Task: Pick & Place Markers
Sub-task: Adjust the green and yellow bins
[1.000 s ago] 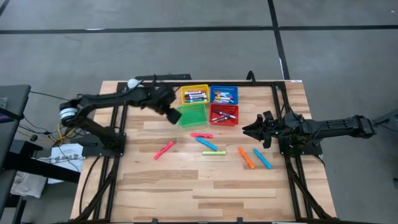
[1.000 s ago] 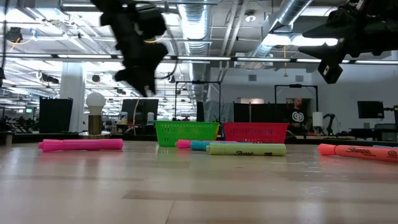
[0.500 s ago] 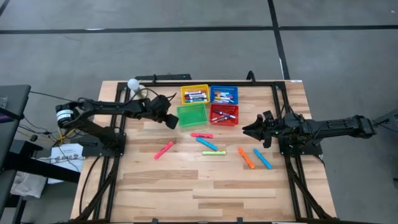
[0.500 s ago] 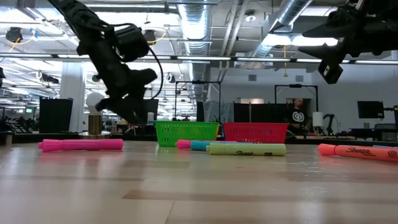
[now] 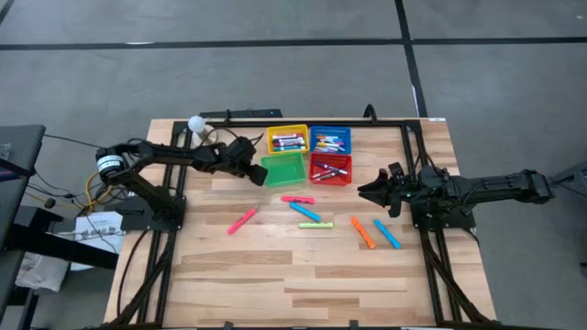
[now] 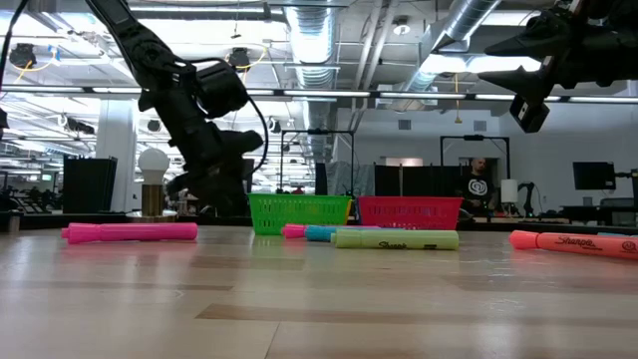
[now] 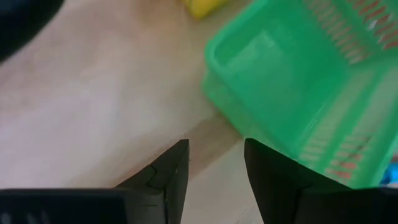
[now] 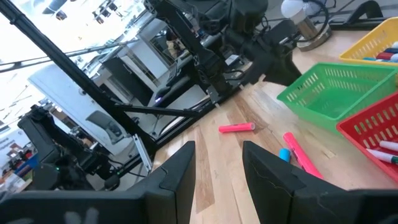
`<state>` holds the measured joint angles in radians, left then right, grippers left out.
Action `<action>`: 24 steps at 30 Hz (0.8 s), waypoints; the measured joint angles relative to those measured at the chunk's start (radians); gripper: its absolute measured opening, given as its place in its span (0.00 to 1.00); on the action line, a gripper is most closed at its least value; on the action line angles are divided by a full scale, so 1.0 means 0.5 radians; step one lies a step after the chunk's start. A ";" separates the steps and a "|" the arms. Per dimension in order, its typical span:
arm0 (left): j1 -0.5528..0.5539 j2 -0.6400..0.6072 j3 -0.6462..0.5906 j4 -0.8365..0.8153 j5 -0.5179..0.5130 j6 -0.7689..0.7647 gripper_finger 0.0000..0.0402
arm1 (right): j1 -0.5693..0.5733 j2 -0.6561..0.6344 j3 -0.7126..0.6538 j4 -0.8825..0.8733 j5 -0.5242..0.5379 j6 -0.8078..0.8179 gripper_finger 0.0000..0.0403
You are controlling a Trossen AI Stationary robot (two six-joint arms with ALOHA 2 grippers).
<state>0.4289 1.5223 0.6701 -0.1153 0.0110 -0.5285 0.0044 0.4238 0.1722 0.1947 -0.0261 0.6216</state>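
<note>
Several markers lie flat on the wooden table: a pink one (image 5: 241, 221), another pink (image 5: 297, 199), a blue (image 5: 305, 212), a yellow-green (image 5: 315, 225), an orange (image 5: 362, 232) and a second blue (image 5: 386, 234). My left gripper (image 5: 257, 174) hangs low beside the near left corner of the green basket (image 7: 298, 93), open (image 7: 214, 146), with only bare table between its fingers. My right gripper (image 5: 367, 191) hovers level above the table's right side, open (image 8: 217, 146) and holding nothing. In the low view the left gripper (image 6: 214, 204) stands just left of the green basket (image 6: 299, 212).
Yellow (image 5: 287, 140), blue (image 5: 330, 139) and red (image 5: 330, 169) baskets at the far middle hold markers. The green basket (image 5: 282, 169) looks bare inside. A white bulb lamp (image 5: 195, 123) stands at the far left. Black frame rails run along both table sides.
My left gripper has come down from high above the table to just over its surface beside the green basket, tipping as it sank. The right arm and the markers have kept still.
</note>
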 joint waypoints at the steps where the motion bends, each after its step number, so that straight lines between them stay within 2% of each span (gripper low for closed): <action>1: 0.013 0.000 0.000 0.034 0.001 0.000 0.38 | -0.001 0.000 0.000 0.000 0.000 0.000 0.30; 7: 0.083 0.000 0.001 0.176 0.052 0.001 0.37 | -0.001 0.000 0.000 0.001 0.000 0.000 0.30; 24: 0.167 0.000 0.001 0.249 0.054 0.092 0.37 | 0.000 0.000 0.000 0.000 0.000 0.000 0.31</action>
<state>0.5125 1.5223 0.6704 0.0090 0.0380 -0.4828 0.0044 0.4240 0.1722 0.1947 -0.0262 0.6214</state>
